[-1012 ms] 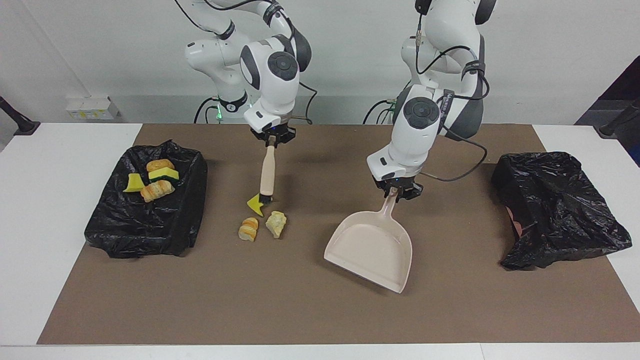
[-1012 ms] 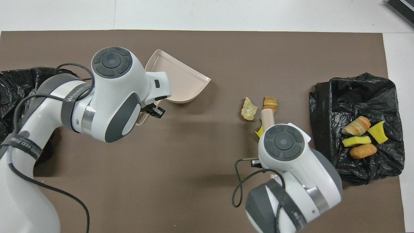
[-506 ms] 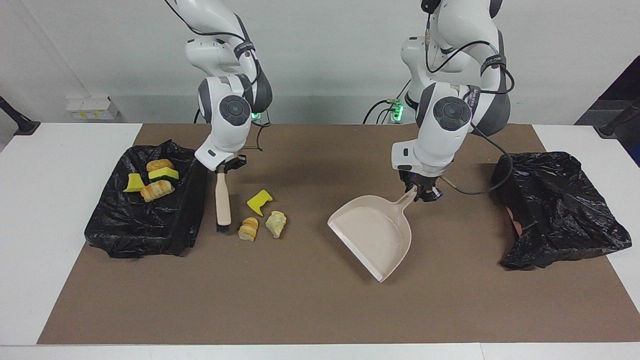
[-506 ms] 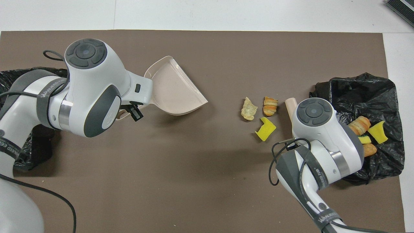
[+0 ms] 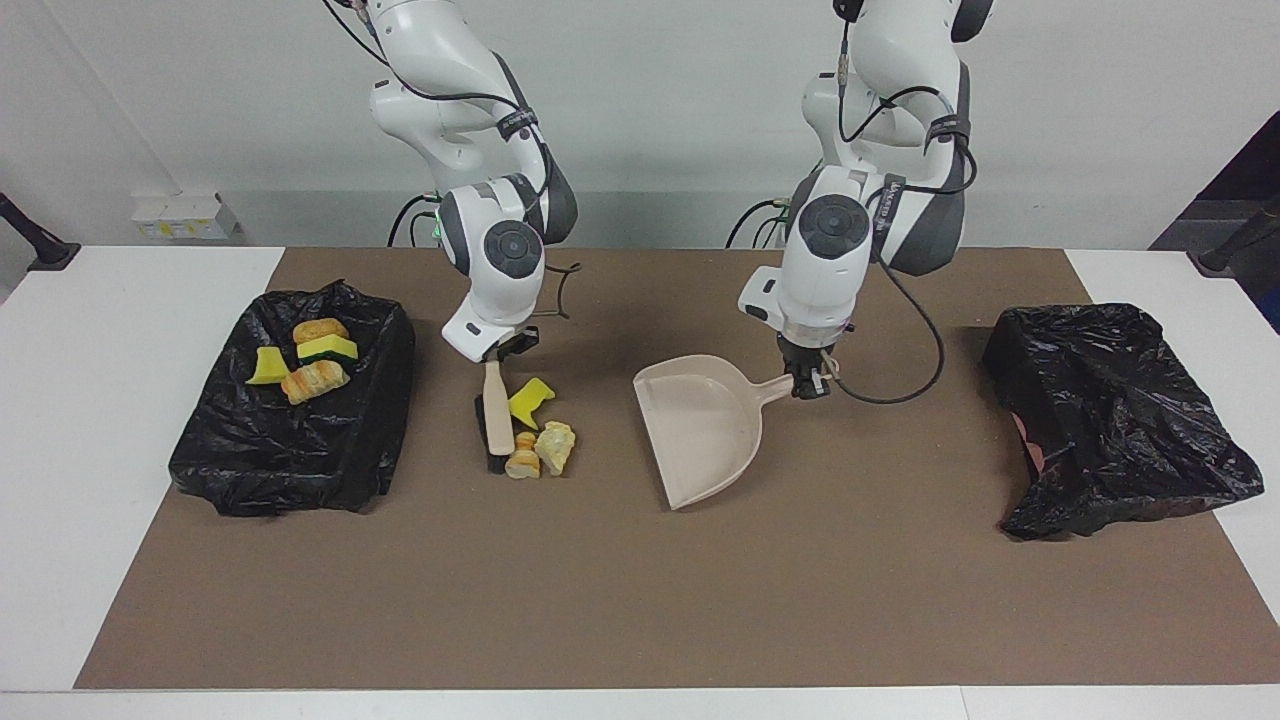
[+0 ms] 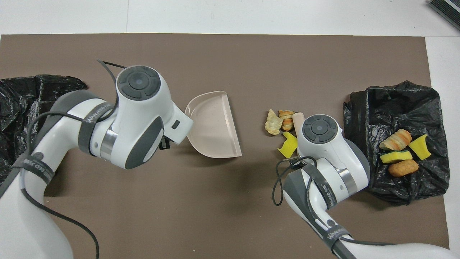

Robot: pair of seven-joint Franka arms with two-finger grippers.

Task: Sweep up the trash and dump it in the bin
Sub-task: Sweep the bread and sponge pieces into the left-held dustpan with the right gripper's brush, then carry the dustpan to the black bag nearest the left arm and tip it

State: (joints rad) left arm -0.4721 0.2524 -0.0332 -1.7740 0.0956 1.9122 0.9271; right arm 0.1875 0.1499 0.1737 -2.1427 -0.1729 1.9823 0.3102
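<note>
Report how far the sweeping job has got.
Done: four pieces lie in the bin. In hand: the right hand holds the brush against three loose pieces; the left hand holds the dustpan beside them. Left: sweep them in and dump.

We have both arms bent down over the table, wrists pointing nearly straight down. Our right gripper (image 5: 497,352) is clamped on the top of a brush handle (image 5: 497,395), which hangs below its fingertips with a slight lean. Our left gripper (image 5: 808,378) is closed around the end of a dustpan handle (image 5: 775,384), the pan reaching sideways from the fingers toward our right gripper.
</note>
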